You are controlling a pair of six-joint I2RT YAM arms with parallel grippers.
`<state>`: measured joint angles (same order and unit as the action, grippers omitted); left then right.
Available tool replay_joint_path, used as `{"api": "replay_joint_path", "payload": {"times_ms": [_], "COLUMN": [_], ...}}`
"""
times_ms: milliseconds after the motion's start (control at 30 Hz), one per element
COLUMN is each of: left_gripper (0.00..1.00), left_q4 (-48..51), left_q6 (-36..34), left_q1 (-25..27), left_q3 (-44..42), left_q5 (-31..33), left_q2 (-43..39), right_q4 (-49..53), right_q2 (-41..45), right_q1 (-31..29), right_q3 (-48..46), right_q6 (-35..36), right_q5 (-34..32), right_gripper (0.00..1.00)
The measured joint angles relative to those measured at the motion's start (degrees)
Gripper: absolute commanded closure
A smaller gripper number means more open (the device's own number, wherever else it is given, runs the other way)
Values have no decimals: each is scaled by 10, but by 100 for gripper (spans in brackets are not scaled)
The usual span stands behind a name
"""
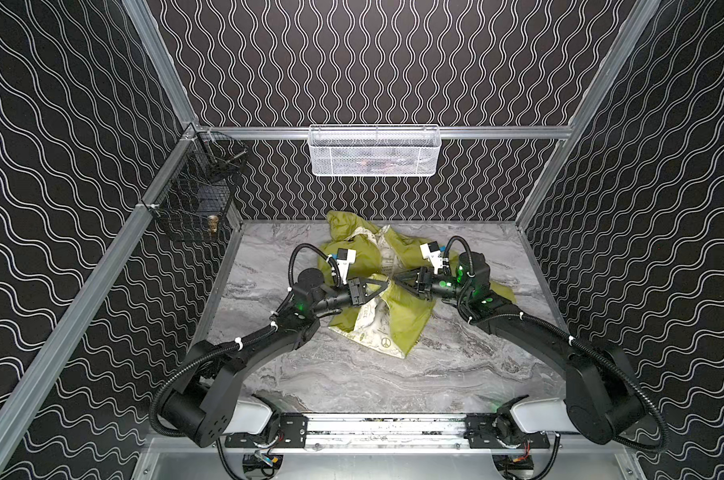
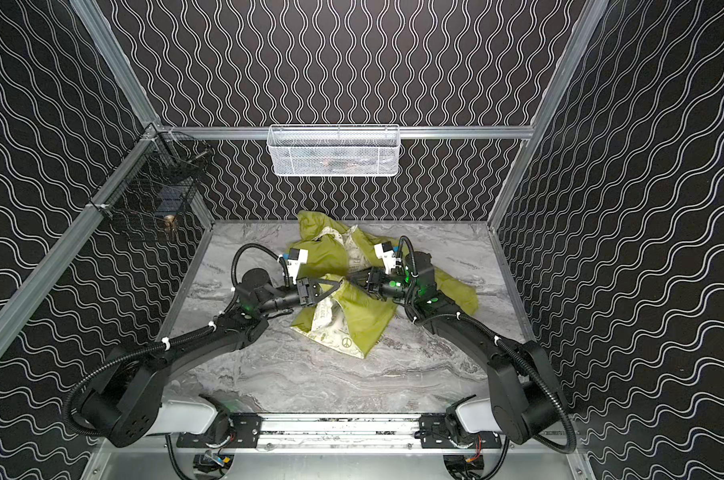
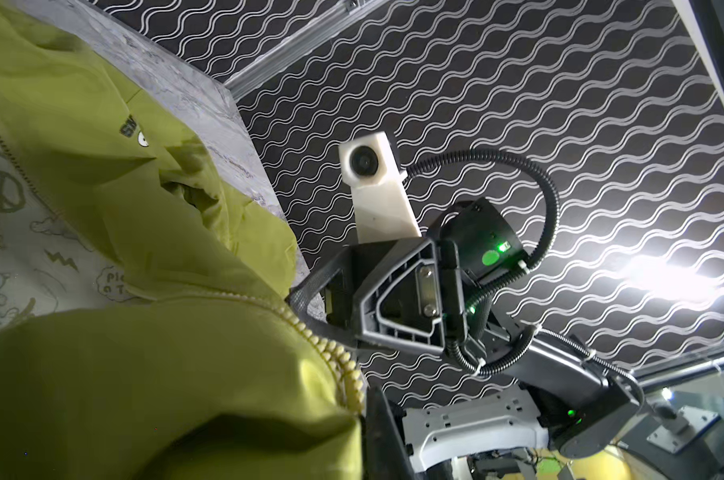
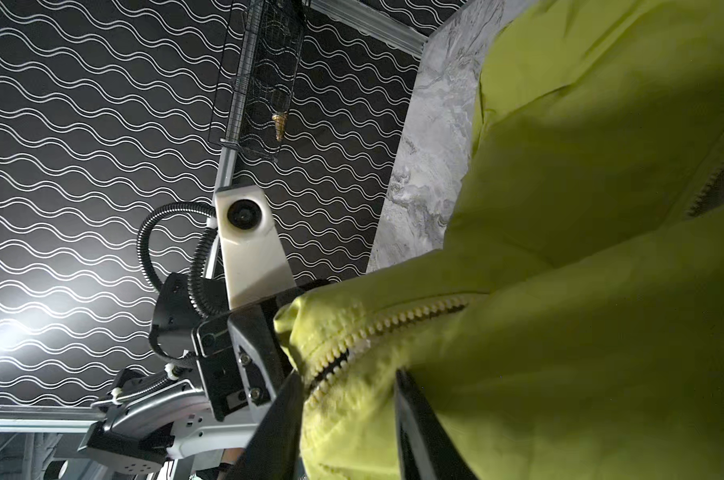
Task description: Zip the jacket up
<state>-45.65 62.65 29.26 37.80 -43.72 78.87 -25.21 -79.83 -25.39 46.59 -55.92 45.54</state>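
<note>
Jacket (image 1: 406, 320) was seen crumpled on the far half of the table (image 1: 352, 378), fabric beside its zipper (image 4: 393, 320) clamped in the closed jaws of the left gripper (image 1: 383, 286), the right gripper (image 1: 397, 277) part open beside it, tips nearly meeting, while a white mesh basket (image 1: 374, 151) and a black wire basket (image 1: 198, 187) were hung well apart.

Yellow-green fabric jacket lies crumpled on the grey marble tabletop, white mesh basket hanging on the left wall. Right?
No: the white mesh basket hangs on the back wall, seen in both top views; a black wire basket is on the left wall. The yellow-green fabric jacket does lie crumpled on the grey marble tabletop.
</note>
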Motion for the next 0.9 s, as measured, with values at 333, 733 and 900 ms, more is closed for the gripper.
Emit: {"api": "replay_joint_path", "payload": {"times_ms": [333,733,900], "left_gripper": [100,100,100], "left_q4": [-15,-64,-62], "left_q6": [-14,-15,-17], "left_q1": [0,-1,0], "left_q3": [-12,-29,-29], "left_q5": [-28,-54,-56], "left_q2": [0,9,9], "right_q4": [32,77,81], "right_q2": [6,4,-17], "right_q1": [0,-29,-43], "right_q3": [16,63,58], "right_q6": [14,45,45], "right_q5": [-7,-17,-15], "right_gripper": [57,48,46]}}
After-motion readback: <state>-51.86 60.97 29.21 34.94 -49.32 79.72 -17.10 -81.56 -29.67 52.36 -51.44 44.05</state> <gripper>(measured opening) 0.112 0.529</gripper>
